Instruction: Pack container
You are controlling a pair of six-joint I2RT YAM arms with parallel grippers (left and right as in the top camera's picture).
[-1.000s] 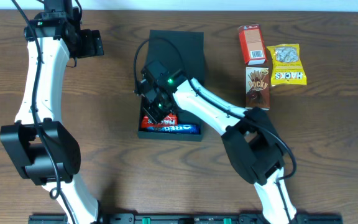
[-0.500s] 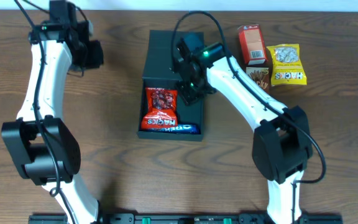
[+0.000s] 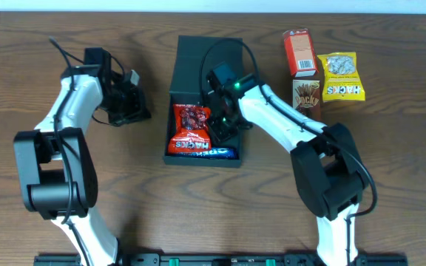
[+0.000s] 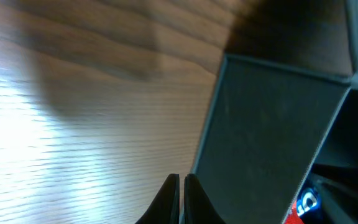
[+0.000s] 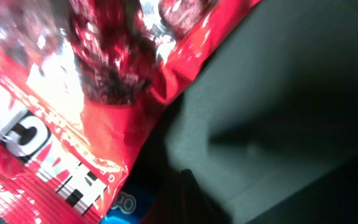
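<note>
The container [image 3: 231,151] is a dark square box with its flap lid [image 3: 211,53] lying open at the back. A red snack pack [image 3: 191,129] and a blue Oreo pack [image 3: 211,154] lie inside it. My right gripper [image 3: 223,130] is down inside the box, right of the red pack [image 5: 86,93], shut and empty over the bare floor [image 5: 278,93], its tips [image 5: 185,182] beside the blue pack [image 5: 122,208]. My left gripper [image 3: 145,114] hovers just left of the box, shut on nothing, its tips [image 4: 181,190] close to the outer wall [image 4: 266,143].
Right of the box lie an orange-red carton [image 3: 299,52], a yellow snack pack [image 3: 341,76] and a brown Pocky box [image 3: 307,103]. Bare wooden table [image 3: 109,192] surrounds the box on the left and in front.
My left arm has swung down from the back toward the box's left wall and its jaws have shut. My right gripper left the red pack in the box and shifted to its right side.
</note>
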